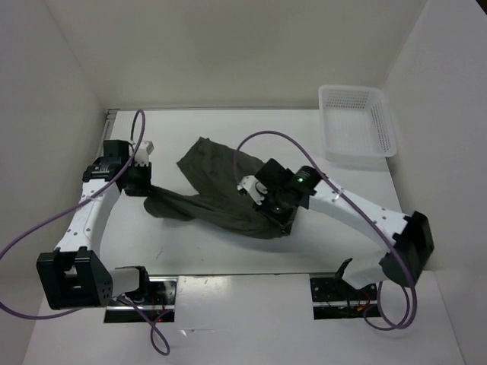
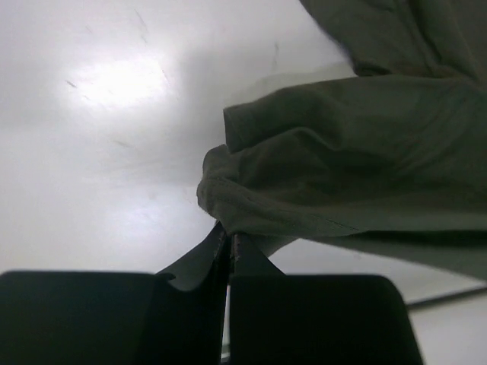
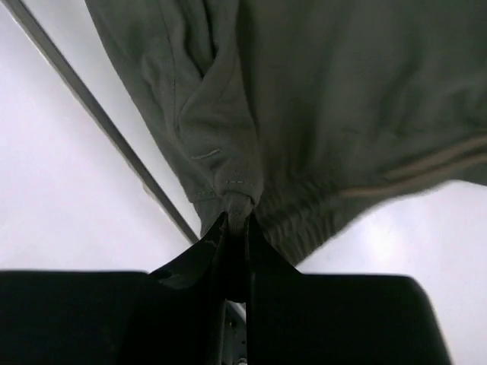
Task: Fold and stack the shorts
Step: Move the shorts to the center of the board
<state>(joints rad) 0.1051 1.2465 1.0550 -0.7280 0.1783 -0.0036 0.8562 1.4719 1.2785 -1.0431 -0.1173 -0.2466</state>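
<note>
The dark olive-green shorts (image 1: 217, 182) lie crumpled across the middle of the white table, stretched between both arms. My left gripper (image 1: 146, 190) is shut on a hem edge of the shorts (image 2: 304, 182) at their left end; in the left wrist view the jaws (image 2: 230, 239) are pressed together on the cloth. My right gripper (image 1: 275, 220) is shut on a bunched fold at the waistband of the shorts (image 3: 304, 114); in the right wrist view the cloth is pinched between the fingertips (image 3: 237, 222). The drawstring is visible.
A white mesh basket (image 1: 356, 122) stands at the back right corner of the table (image 1: 304, 129). White walls enclose the table on the left, back and right. Purple cables loop from both arms.
</note>
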